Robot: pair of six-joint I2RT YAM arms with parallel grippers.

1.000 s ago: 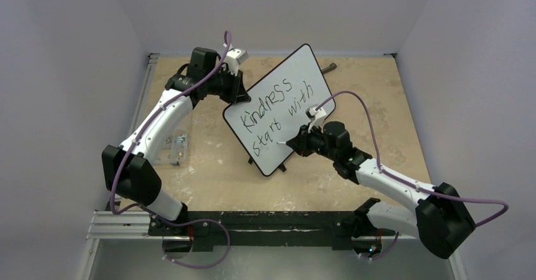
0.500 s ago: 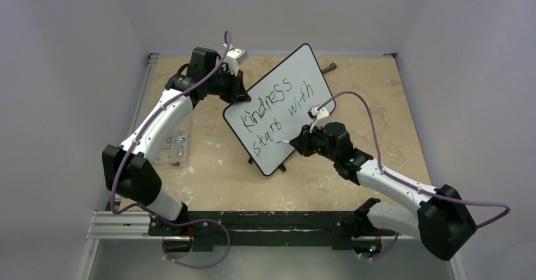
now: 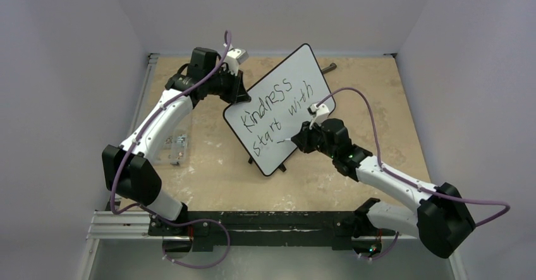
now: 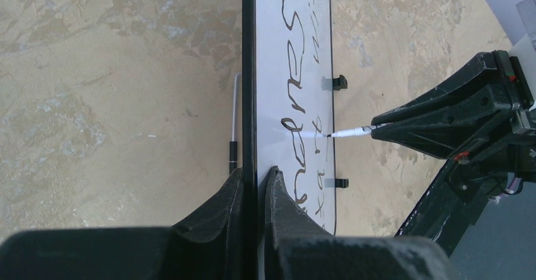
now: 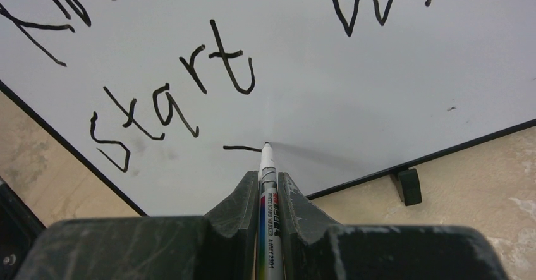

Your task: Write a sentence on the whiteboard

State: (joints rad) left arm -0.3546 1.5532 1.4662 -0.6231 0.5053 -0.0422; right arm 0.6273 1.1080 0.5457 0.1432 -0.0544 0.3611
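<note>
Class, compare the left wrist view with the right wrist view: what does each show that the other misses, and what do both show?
Left wrist only: the left gripper pinching the edge of the whiteboard, the right gripper's fingers reaching in from the side, and a thin metal rod behind the board.
Right wrist only: the word "start" readable, a short stroke under it at the tip of the marker, and its printed label.
Both: the whiteboard, the marker's tip against it, parts of the sentence, the tan table.

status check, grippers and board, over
Left gripper shut on whiteboard rim. Right gripper shut on marker, tip touching whiteboard below sentence. Nothing blocking.
</note>
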